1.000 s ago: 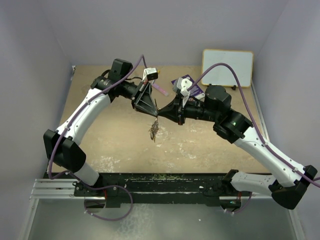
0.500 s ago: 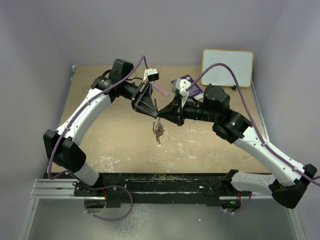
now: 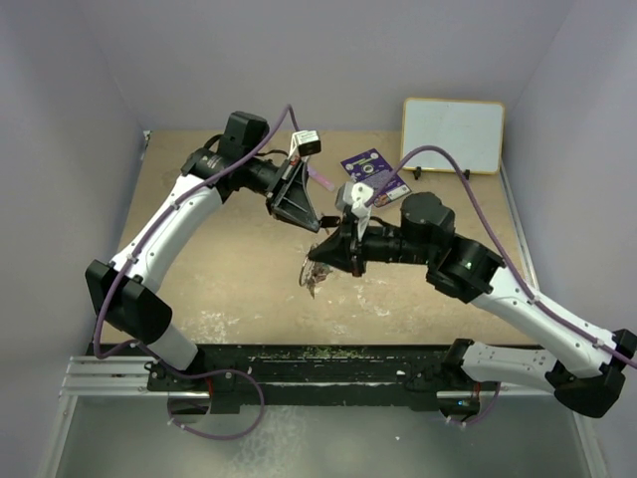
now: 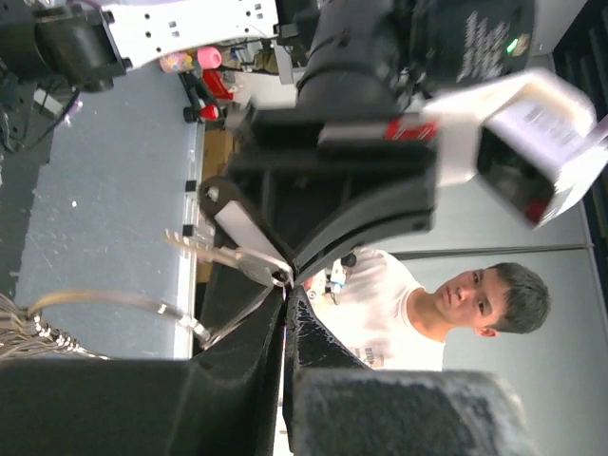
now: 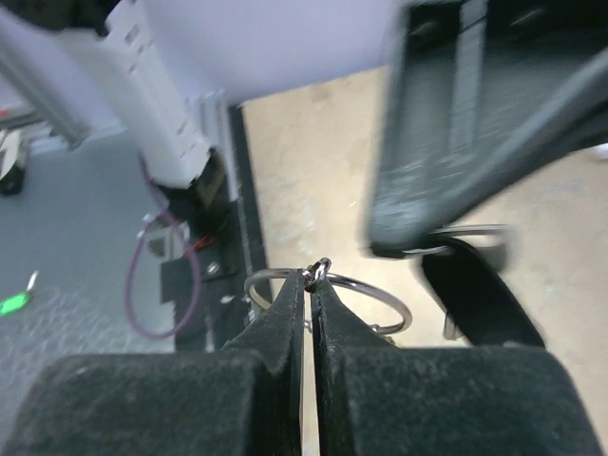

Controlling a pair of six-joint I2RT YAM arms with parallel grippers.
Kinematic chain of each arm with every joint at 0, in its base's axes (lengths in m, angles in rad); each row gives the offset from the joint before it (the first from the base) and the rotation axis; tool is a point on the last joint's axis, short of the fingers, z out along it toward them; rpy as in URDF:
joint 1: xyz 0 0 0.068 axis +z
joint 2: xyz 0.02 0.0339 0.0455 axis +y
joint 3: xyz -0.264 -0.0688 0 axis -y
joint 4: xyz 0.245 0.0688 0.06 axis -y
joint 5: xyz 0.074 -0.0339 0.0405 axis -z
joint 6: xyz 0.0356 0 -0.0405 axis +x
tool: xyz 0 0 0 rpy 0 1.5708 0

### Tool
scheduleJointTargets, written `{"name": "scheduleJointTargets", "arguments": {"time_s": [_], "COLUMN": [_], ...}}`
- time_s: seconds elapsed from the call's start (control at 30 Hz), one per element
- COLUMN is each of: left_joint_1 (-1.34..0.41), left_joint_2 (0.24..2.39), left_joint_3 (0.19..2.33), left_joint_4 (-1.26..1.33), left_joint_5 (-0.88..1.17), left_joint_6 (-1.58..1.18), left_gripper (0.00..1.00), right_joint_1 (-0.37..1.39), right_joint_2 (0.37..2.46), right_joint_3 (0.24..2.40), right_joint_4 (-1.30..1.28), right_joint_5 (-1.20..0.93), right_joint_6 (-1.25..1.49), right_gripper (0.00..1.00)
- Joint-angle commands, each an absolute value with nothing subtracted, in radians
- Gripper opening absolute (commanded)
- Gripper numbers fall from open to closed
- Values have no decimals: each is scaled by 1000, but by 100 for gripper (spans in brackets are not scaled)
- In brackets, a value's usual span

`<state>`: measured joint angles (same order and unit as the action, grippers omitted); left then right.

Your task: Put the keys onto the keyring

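Overhead view of a tan table [image 3: 229, 279] with my two arms meeting near the middle of the frame.

At centre left, my left hand [image 3: 317, 227] comes in from the upper left and points down and to the right. It is fully closed. In its own wrist view a key with a black, holed head ends right at its tips and appears to be pinched there. The key's long axis runs from the tips toward the upper left of that frame.

Just below it in the overhead frame, my right hand [image 3: 315, 261] comes in from the right and points left. It is closed tight on the keyring [image 5: 366, 285]. In the right wrist view the wire is nipped between its tips, and most of the loop bulges out to the right of them. A small bunch of keys [image 3: 311, 281] hangs under this hand, above the table.

The two sets of tips are near each other but not touching. The key sits above the ring in the overhead frame, and at the upper right of it in the right wrist view. My left hand is the one carrying the key, so I judge that the next move is to bring its holed end down to the ring. I cannot make out where the wire splits.
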<state>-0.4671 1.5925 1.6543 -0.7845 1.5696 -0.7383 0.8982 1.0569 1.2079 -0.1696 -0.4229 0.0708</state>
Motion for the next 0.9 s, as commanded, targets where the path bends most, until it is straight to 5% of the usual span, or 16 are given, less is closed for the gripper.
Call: {"name": "scheduleJointTargets", "arguments": {"time_s": [0.0,0.87], "left_joint_1": [-471,-504], "left_joint_2": [1595,1515], "left_joint_3": [1704,1602], "left_joint_4": [-717,-734], "left_joint_5": [1744,1744], "left_joint_6": [-715,-653], "left_gripper": [4,4], "right_joint_1": [948,948], "right_joint_2": [1048,966], "right_joint_3": [1183,1319], "right_joint_4": [-168,-272], "right_joint_5": [-519,-358], "right_joint_6": [113,51], "right_gripper": [0,0]}}
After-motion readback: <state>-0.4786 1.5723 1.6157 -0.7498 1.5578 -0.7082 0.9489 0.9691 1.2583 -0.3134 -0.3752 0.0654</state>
